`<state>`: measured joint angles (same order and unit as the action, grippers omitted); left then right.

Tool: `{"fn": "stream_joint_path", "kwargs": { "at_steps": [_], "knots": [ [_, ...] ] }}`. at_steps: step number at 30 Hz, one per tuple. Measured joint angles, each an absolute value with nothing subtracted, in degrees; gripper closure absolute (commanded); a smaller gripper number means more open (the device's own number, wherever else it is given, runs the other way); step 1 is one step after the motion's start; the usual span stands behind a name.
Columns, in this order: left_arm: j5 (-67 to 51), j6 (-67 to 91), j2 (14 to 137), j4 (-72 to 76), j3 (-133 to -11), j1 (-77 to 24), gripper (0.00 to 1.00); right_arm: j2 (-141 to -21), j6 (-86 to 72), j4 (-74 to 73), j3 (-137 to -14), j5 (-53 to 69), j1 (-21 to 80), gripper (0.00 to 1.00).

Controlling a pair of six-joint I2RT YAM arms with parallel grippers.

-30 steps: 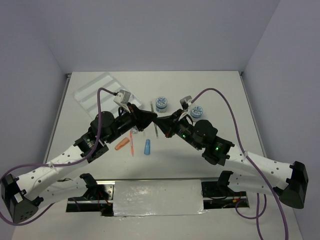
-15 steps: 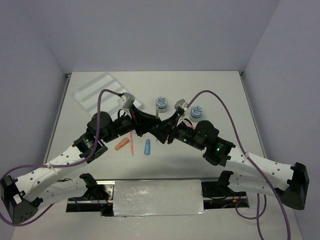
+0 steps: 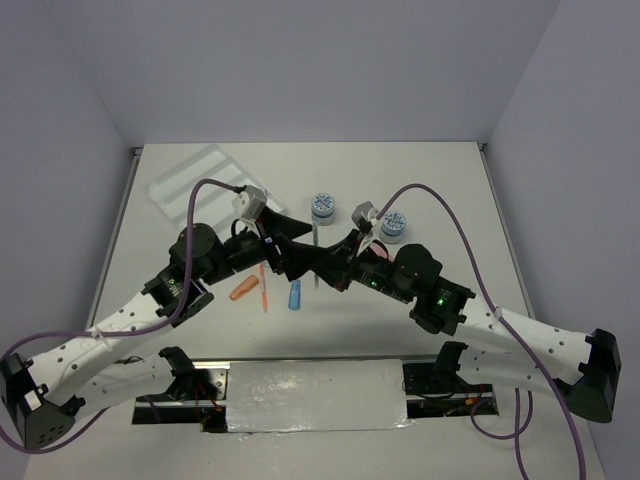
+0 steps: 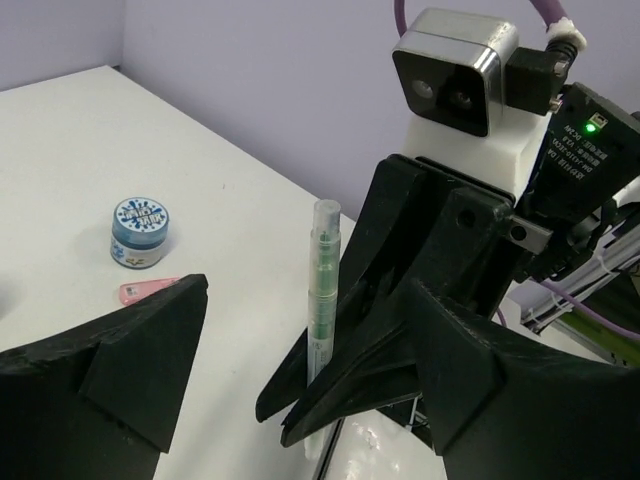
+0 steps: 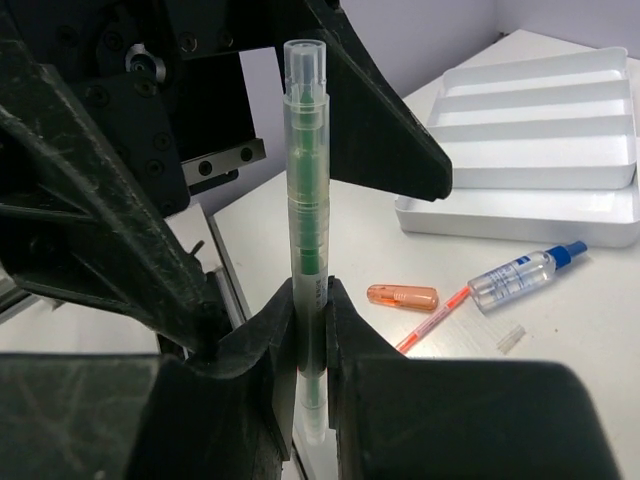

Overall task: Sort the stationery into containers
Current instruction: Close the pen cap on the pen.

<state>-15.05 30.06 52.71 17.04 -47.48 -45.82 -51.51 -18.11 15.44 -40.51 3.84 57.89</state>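
Pinching the grey-green pen (image 5: 305, 200) upright above the table (image 3: 450, 190), low on its barrel, in the right gripper (image 5: 311, 300); flanked by wide-spread fingers (image 4: 130, 360) of the left gripper (image 4: 305, 295); likely light, stiff, slick; best gripped mid-barrel.

From high above and behind the bases (image 3: 35, 400), looks down on the whole tabletop (image 3: 450, 180), far off. From just behind the left jaws, faces the right jaws head-on, close. From just behind the right jaws, faces back at the left jaws, tray (image 5: 540, 130) beyond them. Shared by all three: both jaws meeting, pen (image 5: 303, 180) upright in the right jaws.
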Motion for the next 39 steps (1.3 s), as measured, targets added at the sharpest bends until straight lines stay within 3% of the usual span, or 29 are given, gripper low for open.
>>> {"fn": "stream_joint_path", "kwargs": {
  "at_steps": [3,6,7,11,14,20,24,37,39],
  "knots": [
    [-14.50,29.89,52.71,15.46,-48.42,-45.84,0.06,-51.57,-18.11,15.25,-40.51,3.66,57.93,1.00],
    [-12.95,29.52,52.71,13.28,-50.92,-45.84,0.14,-51.83,-18.13,15.18,-40.51,3.66,57.95,1.00],
    [-12.23,28.97,52.73,12.73,-52.01,-45.84,0.23,-52.01,-18.13,15.18,-40.51,3.68,57.95,1.00],
    [-10.37,28.27,53.36,11.57,-56.03,-45.84,0.26,-52.45,-18.15,14.70,-40.51,3.70,57.98,1.00],
    [-9.72,28.21,53.82,11.53,-56.64,-45.84,0.40,-52.45,-18.13,14.68,-40.51,3.75,57.98,1.00],
    [-9.52,27.40,55.13,10.17,-56.64,-45.84,0.42,-52.45,-18.13,14.41,-40.51,3.70,57.98,1.00],
    [-9.52,27.29,55.33,9.80,-56.62,-45.84,0.53,-52.45,-18.13,14.09,-40.51,3.70,57.98,1.00],
    [-10.33,27.40,55.44,10.04,-54.41,-45.84,0.55,-53.63,-18.13,12.80,-41.52,3.42,57.98,1.00],
    [-10.37,27.64,55.44,9.87,-54.24,-45.84,0.69,-53.65,-18.13,12.80,-41.69,3.38,57.98,1.00]
  ]
}}
